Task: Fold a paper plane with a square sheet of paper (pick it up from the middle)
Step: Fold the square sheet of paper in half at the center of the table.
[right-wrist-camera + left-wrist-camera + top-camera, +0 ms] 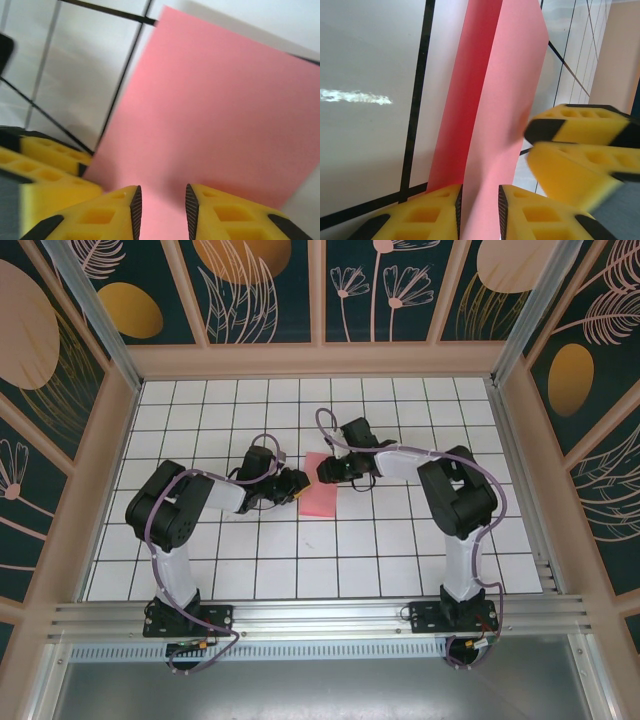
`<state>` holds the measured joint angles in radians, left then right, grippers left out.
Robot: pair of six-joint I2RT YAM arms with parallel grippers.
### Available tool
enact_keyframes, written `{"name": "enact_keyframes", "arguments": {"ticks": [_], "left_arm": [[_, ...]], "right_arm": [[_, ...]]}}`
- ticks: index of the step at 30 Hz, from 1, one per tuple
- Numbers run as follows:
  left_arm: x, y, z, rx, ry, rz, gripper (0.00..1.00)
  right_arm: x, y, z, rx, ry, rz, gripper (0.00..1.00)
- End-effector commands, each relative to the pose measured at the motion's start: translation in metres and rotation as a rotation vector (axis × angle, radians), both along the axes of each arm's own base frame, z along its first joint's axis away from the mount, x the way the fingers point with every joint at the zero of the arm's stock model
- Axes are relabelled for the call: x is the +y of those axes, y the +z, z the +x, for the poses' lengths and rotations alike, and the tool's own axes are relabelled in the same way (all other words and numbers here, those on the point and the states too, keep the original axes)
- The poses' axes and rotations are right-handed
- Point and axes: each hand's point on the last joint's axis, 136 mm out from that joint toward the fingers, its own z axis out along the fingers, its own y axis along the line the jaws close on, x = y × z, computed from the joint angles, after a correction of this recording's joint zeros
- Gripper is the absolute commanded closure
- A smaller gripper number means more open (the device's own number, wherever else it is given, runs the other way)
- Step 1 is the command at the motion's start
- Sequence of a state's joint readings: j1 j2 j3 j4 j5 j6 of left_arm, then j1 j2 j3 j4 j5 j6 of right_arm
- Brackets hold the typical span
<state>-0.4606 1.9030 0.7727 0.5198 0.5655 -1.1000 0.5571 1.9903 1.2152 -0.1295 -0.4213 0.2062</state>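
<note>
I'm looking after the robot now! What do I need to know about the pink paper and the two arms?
Left gripper: fingers narrowly apart, with the square sheet of paper running between them. A firm pinch cannot be confirmed.
Right gripper: fingers over the face of the sheet with a gap visible. Its grip is unclear.
Paper: on the table between both grippers, bent along a lengthwise crease with one side raised.
Done: the first fold looks started.
Left: finish that fold, then all the others. There is no plane shape yet.
</note>
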Motion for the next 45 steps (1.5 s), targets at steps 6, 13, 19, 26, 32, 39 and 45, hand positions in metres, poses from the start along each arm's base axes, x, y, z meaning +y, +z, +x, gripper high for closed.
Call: {"name": "enact_keyframes", "arguments": {"ticks": [6, 13, 19, 26, 32, 39, 45], "left_arm": [[0.004, 0.001, -0.011, -0.011, -0.023, 0.031, 0.71], [-0.005, 0.013, -0.041, -0.029, -0.095, 0.028, 0.65], [-0.008, 0.029, -0.055, -0.055, -0.115, 0.014, 0.69], [-0.01, 0.048, -0.049, -0.103, -0.106, 0.002, 0.71], [-0.021, 0.068, -0.038, -0.151, -0.126, -0.043, 0.71], [-0.031, 0.079, -0.031, -0.171, -0.139, -0.087, 0.7], [-0.011, 0.036, -0.041, -0.074, -0.104, 0.054, 0.71]], "right_arm": [[-0.015, -0.024, 0.008, 0.051, -0.096, -0.096, 0.71], [-0.019, -0.04, 0.005, 0.1, -0.132, -0.122, 0.71], [-0.02, -0.041, 0.006, 0.101, -0.136, -0.127, 0.71], [-0.021, -0.043, 0.004, 0.112, -0.138, -0.13, 0.71], [-0.02, -0.044, 0.002, 0.119, -0.131, -0.122, 0.71], [-0.015, -0.042, 0.0, 0.129, -0.121, -0.091, 0.72], [-0.019, -0.015, 0.011, 0.1, -0.132, -0.017, 0.72]]}}
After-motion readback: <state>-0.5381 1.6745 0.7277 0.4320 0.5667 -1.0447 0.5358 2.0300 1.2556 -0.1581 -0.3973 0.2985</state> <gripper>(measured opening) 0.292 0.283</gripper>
